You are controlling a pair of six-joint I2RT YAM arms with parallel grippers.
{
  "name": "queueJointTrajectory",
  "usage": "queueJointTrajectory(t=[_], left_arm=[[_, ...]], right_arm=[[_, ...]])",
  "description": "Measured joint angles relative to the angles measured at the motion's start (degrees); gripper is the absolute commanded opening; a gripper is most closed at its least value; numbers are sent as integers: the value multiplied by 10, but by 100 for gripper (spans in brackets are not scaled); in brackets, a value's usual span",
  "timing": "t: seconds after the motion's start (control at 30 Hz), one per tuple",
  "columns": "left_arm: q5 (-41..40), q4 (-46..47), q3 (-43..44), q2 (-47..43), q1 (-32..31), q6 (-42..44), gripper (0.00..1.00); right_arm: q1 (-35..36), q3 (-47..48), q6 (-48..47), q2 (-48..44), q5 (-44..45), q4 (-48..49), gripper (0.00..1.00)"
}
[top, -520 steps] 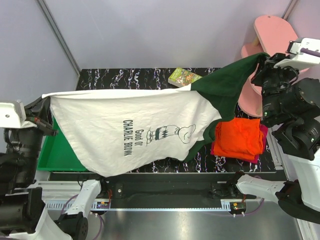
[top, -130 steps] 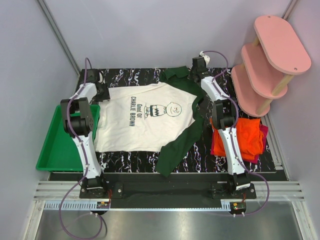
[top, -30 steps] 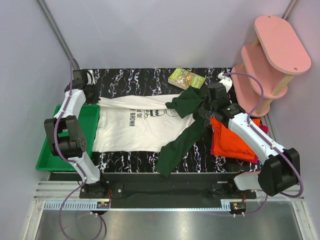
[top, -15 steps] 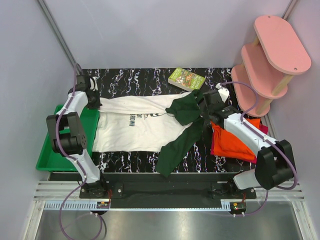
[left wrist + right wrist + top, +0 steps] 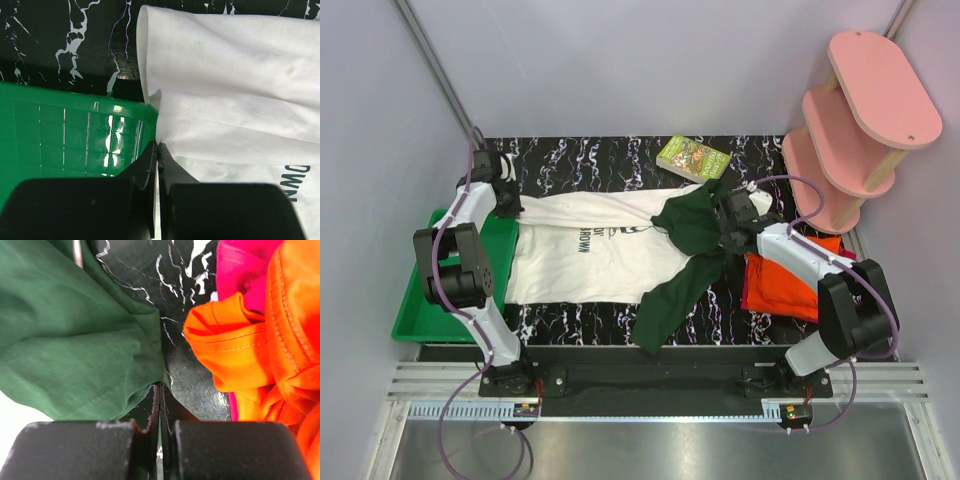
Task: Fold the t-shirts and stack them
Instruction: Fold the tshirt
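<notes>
Light, limp cloth: the Charlie Brown t-shirt (image 5: 590, 262) spreads ahead and right of the left gripper's (image 5: 157, 148) jaws, which are pressed together on its cream hem. The right gripper's (image 5: 160, 387) jaws pinch its green sleeve (image 5: 75, 340). Hemmed edges should hold best.

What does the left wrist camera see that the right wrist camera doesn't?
Only the left wrist view shows the green tray and the lettering on the Charlie Brown shirt. Only the right wrist view shows its dark green sleeve, the orange shirt and the magenta shirt. Both show the black marbled table and shut jaws pinching that shirt's cloth.
</notes>
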Motion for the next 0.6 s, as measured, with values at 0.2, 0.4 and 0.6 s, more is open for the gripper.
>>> queueJointTrajectory(t=[0.2,0.4,0.6], left_arm=[[6,2,4,4,0,2,63],[35,-7,9,5,0,-1,76],[69,-12,73,14,-2,-10,70]], right_arm=[[0,3,-1,12,-5,-7,35],[0,88,-50,36,-6,-5,66],[0,261,-120,124,1,20,64]])
